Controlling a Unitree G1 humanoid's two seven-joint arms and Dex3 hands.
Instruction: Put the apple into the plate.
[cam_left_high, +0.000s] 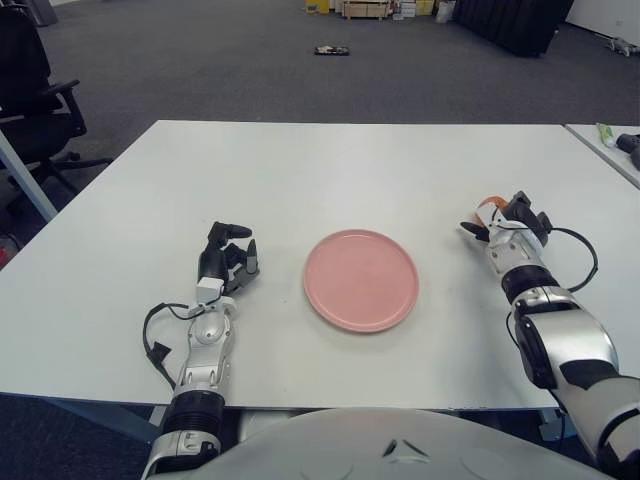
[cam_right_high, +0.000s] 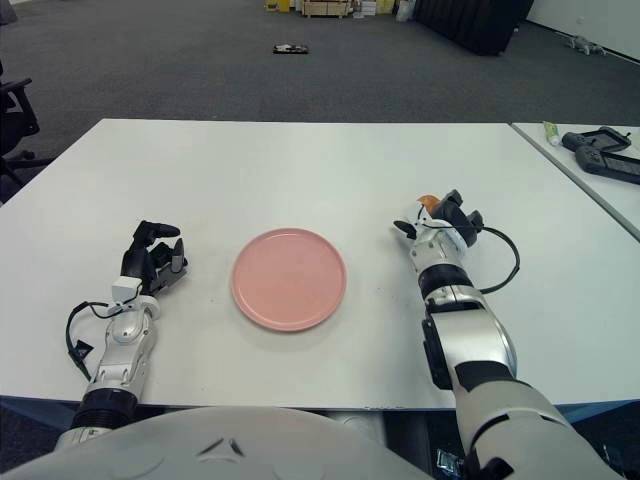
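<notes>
A pink plate (cam_left_high: 360, 279) lies flat near the middle of the white table (cam_left_high: 330, 170). To its right, my right hand (cam_left_high: 505, 218) has its fingers spread open at the apple (cam_left_high: 487, 204). Only a thin orange-red sliver of the apple shows above the hand, also seen in the right eye view as apple (cam_right_high: 427, 201). The hand is low over the table, about a plate's width from the plate's right rim. My left hand (cam_left_high: 228, 258) shows to the left of the plate, fingers loosely bent, holding nothing.
A second table (cam_right_high: 590, 170) stands at the right with a green tube (cam_left_high: 605, 133) and a black device (cam_right_high: 598, 140) on it. A black office chair (cam_left_high: 35, 100) is off the left side. Black cables loop beside both wrists.
</notes>
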